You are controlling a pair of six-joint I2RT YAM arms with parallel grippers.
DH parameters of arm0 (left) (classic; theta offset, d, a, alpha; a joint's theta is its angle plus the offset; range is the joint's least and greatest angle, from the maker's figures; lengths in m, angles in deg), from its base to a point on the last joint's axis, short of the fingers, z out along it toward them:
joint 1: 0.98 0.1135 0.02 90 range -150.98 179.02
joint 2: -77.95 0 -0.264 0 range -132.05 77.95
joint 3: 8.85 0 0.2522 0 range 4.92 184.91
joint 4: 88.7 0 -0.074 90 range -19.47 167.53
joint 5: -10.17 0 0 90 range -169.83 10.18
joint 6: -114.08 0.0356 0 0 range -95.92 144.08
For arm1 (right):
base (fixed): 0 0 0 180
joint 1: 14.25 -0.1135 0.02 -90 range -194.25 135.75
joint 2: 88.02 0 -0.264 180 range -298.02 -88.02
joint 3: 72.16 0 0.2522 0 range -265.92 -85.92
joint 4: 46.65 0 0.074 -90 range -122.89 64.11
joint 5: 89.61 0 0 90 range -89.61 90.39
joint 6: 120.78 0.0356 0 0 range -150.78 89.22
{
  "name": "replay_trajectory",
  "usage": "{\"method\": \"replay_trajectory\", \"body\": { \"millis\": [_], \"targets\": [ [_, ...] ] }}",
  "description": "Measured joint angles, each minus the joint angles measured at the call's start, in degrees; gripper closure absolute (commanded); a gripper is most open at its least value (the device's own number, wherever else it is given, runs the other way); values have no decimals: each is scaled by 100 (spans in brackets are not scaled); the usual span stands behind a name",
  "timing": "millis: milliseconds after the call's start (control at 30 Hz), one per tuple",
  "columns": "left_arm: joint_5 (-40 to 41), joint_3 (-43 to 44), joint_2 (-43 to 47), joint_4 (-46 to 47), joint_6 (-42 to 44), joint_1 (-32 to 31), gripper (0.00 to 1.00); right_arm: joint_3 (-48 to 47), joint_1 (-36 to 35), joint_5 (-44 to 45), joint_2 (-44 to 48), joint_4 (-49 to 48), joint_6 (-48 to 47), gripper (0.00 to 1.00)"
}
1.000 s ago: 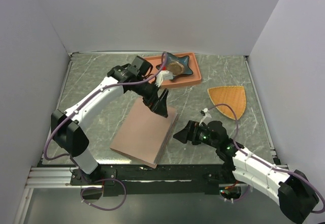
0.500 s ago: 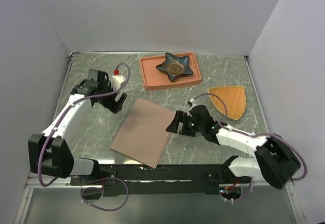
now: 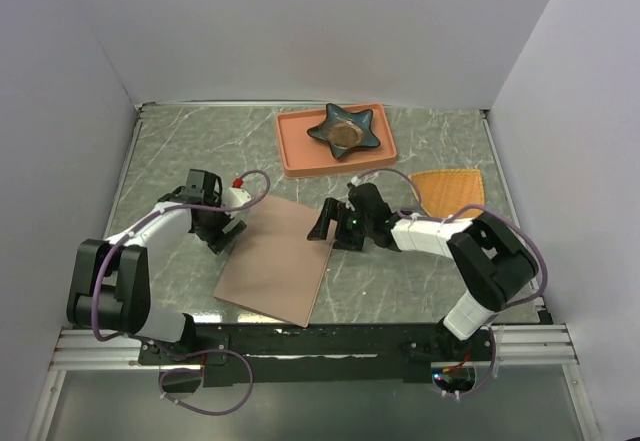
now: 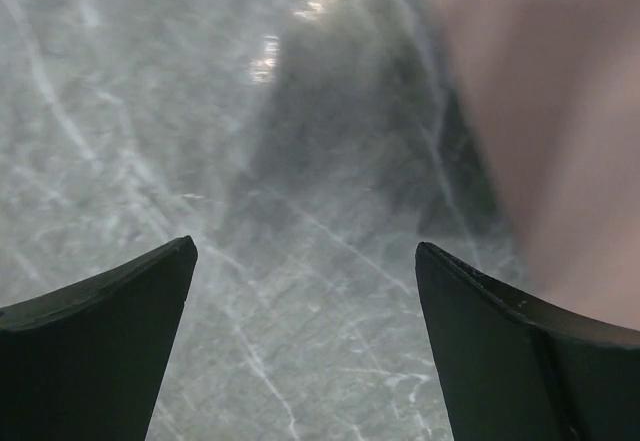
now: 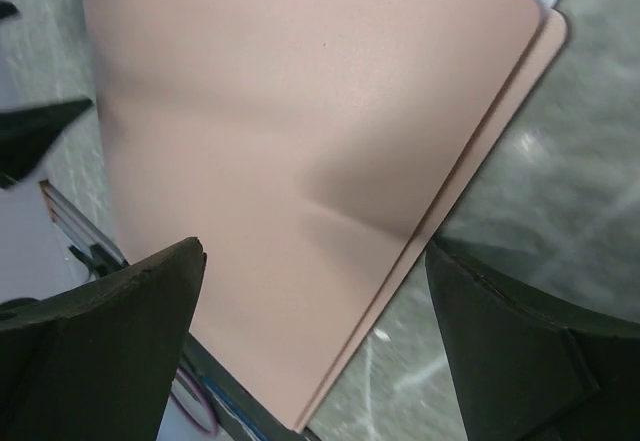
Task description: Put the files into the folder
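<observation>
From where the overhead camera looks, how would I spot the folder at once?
On the grey marbled table, look at the middle, toward the near edge. The folder lies flat there, a large thin pinkish-brown rectangle set at a slant. Unlike the orange tray behind it, it has no rim; unlike the orange mat to the right, it is no fan shape.

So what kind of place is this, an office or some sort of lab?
Probably a robot test cell in a lab, not an office: plain white walls box in a marble-patterned tabletop, and two robot arms are bolted to a metal rail at its near edge.
</observation>
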Motion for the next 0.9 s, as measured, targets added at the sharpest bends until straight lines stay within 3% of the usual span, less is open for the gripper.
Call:
{"method": "replay_trajectory", "body": {
  "millis": [367, 900],
  "targets": [
    [-146, -275, -9, 81, -24, -560, 1, -761, 254, -103, -726, -28, 50, 0],
    [-26, 391, -715, 273, -697, -726, 1, -1113, 409, 85, -870, 273, -308, 0]
  ]
}}
